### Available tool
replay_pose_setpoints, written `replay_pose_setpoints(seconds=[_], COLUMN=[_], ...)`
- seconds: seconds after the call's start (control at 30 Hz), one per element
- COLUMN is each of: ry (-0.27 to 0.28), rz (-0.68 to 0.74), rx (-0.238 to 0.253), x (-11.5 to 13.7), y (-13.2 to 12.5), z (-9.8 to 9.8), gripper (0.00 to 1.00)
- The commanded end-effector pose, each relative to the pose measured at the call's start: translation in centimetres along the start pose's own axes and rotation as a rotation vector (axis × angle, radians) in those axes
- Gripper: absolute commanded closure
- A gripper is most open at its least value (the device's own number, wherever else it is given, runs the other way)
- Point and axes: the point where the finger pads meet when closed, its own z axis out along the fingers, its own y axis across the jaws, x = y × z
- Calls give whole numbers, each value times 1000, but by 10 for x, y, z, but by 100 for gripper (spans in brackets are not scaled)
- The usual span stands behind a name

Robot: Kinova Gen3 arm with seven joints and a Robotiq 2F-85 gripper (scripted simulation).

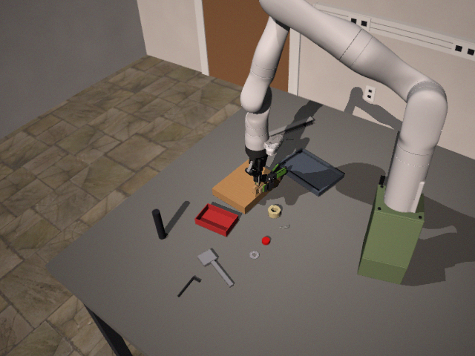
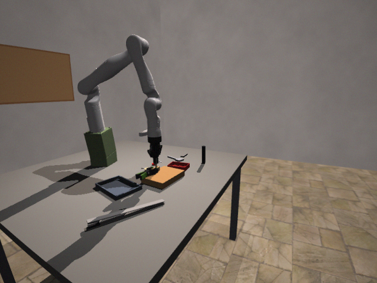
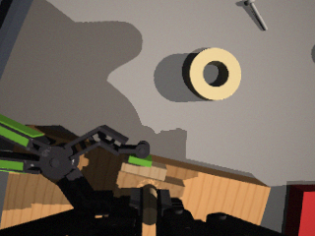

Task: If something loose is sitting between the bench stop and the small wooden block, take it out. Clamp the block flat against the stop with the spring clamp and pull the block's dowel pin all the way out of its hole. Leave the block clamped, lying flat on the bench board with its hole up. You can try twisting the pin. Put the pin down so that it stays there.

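The small wooden block (image 1: 257,189) (image 3: 143,176) lies on the flat orange-brown wooden bench board just below the fingertips, the black-and-green spring clamp (image 1: 272,179) (image 2: 148,172) (image 3: 55,161) beside them. The black gripper (image 1: 257,182) (image 2: 156,164) (image 3: 149,205) grasps the round wooden dowel pin (image 3: 150,208), upright.

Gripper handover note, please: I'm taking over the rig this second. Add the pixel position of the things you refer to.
Gripper (image 1: 257,180) (image 2: 155,164) (image 3: 149,205): shut on the dowel pin (image 3: 149,211), over the block (image 1: 255,189) (image 3: 176,188).
Places: block and stop on the bench board (image 1: 234,188) (image 2: 165,179) (image 3: 223,197); spring clamp (image 1: 272,178) (image 2: 151,172) (image 3: 55,161) at them, one green pad visible.
Done: clamp appears set, though its other jaw is hidden; nothing loose shows in the visible part of the joint.
Left: finish the pull (depth unclear), perhaps twisting; put the pin down securely.
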Motion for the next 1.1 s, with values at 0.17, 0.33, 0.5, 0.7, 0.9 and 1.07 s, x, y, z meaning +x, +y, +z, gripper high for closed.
replay_pose_setpoints(seconds=[0.17,0.33,0.5,0.7,0.9,1.07], ry=[-2,-2,-2,-2,-2,-1], rz=[0,0,3,28,81,115], rx=[0,0,0,0,0,0], x=[-1,-1,-1,-1,-1,-1], y=[0,0,0,0,0,0], z=[-1,-1,-1,-1,-3,-4], gripper=[90,90,90,90,90,90])
